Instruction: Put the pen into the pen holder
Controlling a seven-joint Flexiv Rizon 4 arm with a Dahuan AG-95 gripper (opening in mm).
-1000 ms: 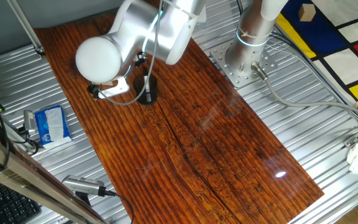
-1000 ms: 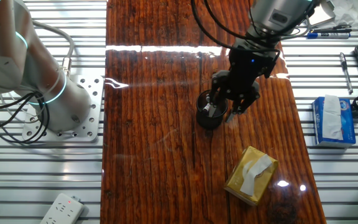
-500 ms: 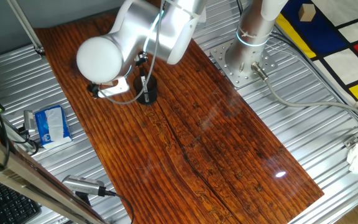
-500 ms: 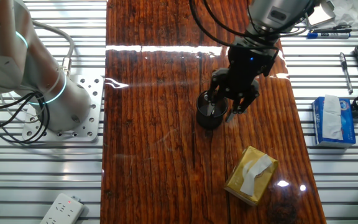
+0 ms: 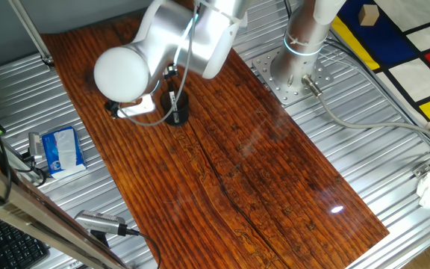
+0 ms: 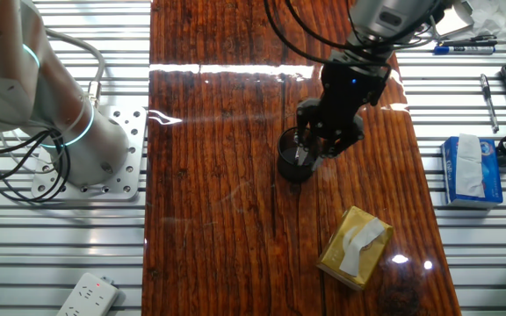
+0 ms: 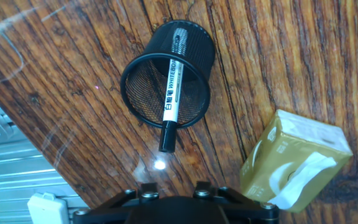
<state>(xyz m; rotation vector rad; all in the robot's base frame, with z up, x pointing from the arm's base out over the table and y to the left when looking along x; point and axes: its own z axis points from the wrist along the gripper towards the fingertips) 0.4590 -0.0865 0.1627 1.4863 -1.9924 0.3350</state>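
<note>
On the table (image 6: 218, 114) your pincer (image 6: 321, 147) hangs just over the pen holder (image 7: 166, 74); its jaws stand partly open and grip nothing. The pen (image 7: 171, 102) leans inside the holder, black cap above the rim, so placing looks done: lift straight up.

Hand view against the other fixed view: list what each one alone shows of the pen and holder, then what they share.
Only the hand view shows the pen clearly: white barrel lettered WHITEBOARD, leaning inside the mesh pen holder, black cap end out over the rim. Only the other fixed view shows the tool above the holder, the arm's base and a blue tissue pack. Both show the black holder on the wooden table and the tan box nearby.
</note>
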